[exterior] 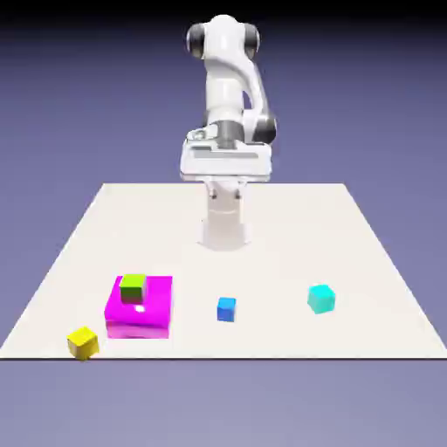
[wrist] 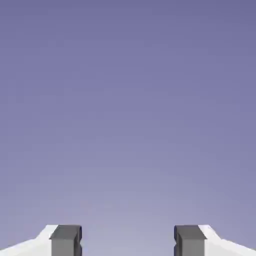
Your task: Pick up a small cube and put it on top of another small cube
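Pincer (wrist: 128,241): wide, nothing between its tips; the hand view shows only blue-violet backdrop beyond. Arm (exterior: 225,96): raised near the far edge of the table (exterior: 262,218). Blue cube (exterior: 226,310): on the table, near the middle of the near side. Cyan cube (exterior: 321,299): on the table, toward the exterior view's right. Toward the exterior view's left, green cube (exterior: 133,289) atop magenta block (exterior: 140,307); yellow cube (exterior: 83,343) near that block, at the near edge.

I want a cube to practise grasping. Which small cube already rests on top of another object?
The green cube: it sits on the magenta block, while the yellow, blue and cyan cubes do not.
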You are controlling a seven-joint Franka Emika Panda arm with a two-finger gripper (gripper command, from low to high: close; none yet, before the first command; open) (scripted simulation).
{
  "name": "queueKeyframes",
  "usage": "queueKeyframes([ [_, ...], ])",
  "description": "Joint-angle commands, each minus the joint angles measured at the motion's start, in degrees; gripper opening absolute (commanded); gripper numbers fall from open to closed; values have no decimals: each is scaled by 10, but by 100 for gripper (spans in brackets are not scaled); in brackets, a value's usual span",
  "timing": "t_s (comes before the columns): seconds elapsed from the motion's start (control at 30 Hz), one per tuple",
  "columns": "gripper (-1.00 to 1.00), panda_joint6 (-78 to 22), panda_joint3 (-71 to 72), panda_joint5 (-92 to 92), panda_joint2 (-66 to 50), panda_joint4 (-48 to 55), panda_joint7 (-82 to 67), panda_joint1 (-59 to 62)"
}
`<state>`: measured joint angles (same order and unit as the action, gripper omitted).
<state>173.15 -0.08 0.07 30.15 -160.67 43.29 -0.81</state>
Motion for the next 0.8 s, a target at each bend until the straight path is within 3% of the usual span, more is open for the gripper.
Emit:
queueKeyframes([
  [0.0, 0, -7, -1, 1, -21, 3, 7, -1],
  [0.57, 0, -124, -12, 10, -360, 47, 119, -18],
  [0.77, 0, -39, -4, 17, -464, 66, 114, -12],
])
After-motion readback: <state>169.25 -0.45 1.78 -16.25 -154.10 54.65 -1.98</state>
